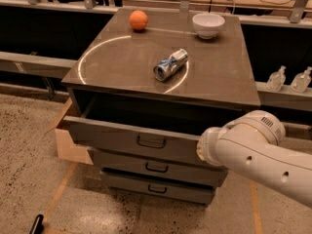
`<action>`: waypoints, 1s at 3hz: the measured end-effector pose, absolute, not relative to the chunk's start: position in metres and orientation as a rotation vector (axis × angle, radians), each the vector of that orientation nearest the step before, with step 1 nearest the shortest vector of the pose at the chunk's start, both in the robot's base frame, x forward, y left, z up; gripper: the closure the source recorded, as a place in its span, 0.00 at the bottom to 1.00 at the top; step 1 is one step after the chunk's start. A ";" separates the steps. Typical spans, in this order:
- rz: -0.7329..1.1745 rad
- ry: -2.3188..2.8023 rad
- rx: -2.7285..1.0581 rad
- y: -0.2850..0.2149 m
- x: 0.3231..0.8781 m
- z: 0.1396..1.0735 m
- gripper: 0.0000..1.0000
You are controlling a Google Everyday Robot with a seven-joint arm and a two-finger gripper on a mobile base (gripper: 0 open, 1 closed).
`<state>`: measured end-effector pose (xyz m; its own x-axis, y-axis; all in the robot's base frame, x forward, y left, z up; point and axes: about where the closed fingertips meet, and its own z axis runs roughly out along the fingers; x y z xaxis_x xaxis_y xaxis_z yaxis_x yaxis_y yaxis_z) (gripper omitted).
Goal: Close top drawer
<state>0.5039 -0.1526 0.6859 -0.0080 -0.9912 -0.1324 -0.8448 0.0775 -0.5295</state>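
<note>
Top drawer (112,136) front: matt dark-grey, smooth, painted look; its side (68,149) reads as grey too. Handle (150,142) is matt black. Cabinet top (122,67) is smooth with a low sheen and I see a light ring reflected in it. Can (170,65): shiny metal. Bowl (208,25): glossy white, ceramic-looking. Floor (29,130): speckled, stone-like. Arm (258,152) is a smooth white plastic shell, satin. The gripper (201,148) is against the drawer front's right end, mostly hidden behind the wrist.

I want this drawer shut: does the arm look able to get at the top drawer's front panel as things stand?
Probably yes. The gripper sits at the top drawer, at the right end of its front panel, apparently against it, right of the loop handle; nothing stands between them.
</note>
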 end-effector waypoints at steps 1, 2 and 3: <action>-0.442 1.878 -1.835 -0.151 0.519 0.680 1.00; -0.455 1.867 -1.854 -0.149 0.530 0.675 1.00; -0.475 1.859 -1.868 -0.149 0.538 0.672 1.00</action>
